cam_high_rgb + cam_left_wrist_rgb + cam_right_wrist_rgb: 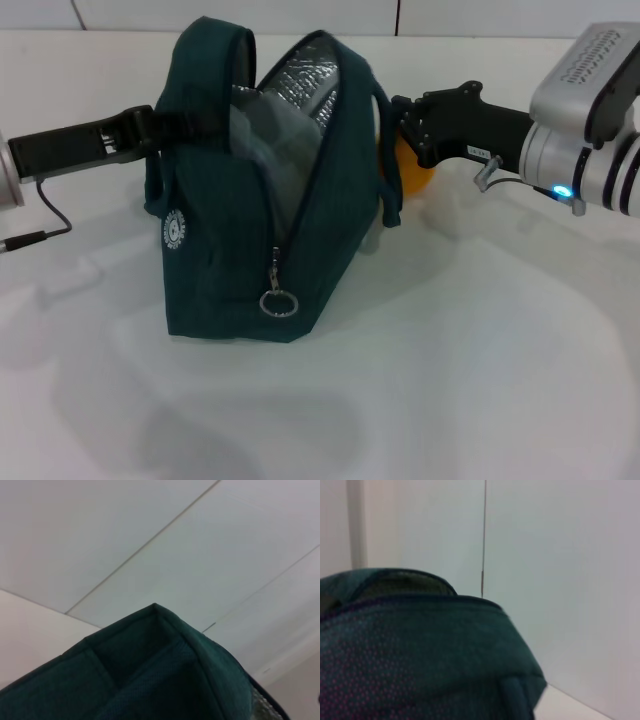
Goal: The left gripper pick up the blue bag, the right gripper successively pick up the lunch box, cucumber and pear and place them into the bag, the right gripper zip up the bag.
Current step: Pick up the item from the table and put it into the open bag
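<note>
Head view: the right gripper [392,135] grasps the pear [410,170] just right of the blue bag [260,200], whose open top lies left.

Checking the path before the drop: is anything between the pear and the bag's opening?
Yes. The pear sits low at the right end effector, behind the blue bag. The bag's right side wall and handle stand between it and the open top, so it must go up over them.

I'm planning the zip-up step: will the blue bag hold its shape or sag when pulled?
Probably floppy: the blue bag is soft fabric, its mouth gaping unevenly. It seems to rely on the left gripper at its handle. Tugging the zipper ring may drag it.
</note>
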`<state>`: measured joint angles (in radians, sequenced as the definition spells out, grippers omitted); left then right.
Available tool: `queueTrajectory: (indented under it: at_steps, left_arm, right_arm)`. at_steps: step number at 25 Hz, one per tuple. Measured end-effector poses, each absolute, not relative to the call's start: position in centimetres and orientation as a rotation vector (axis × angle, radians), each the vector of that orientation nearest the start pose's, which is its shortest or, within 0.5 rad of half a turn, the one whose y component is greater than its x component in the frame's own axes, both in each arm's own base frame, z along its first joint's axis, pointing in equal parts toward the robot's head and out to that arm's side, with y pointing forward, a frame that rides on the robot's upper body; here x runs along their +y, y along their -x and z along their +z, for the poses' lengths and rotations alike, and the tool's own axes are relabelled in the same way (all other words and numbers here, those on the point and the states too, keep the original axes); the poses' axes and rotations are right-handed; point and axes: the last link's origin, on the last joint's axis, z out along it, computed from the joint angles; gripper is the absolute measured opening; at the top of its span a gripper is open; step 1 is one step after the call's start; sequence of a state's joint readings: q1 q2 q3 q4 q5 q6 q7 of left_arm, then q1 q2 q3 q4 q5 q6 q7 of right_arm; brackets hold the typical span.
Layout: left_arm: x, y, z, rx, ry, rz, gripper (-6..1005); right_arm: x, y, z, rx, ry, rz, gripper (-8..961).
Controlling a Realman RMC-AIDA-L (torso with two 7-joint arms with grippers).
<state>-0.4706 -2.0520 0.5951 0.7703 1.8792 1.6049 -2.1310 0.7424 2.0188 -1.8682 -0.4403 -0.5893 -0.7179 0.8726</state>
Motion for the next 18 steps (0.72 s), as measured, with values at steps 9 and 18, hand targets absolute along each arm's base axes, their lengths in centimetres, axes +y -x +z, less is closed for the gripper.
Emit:
queueTrajectory:
  at_steps: [9, 18]
  left_arm:
    - [32.7, 26.8, 5.4, -1.536, 2.334, -1.073, 33]
    - [32.6, 26.7, 5.2, -1.535, 2.345, -1.074, 33]
  right_arm:
    - [41.8, -18.5, -6.0, 0.302, 2.368, 0.615, 21]
    - [41.1, -16.9, -2.1, 0.164, 2.274, 0.702, 22]
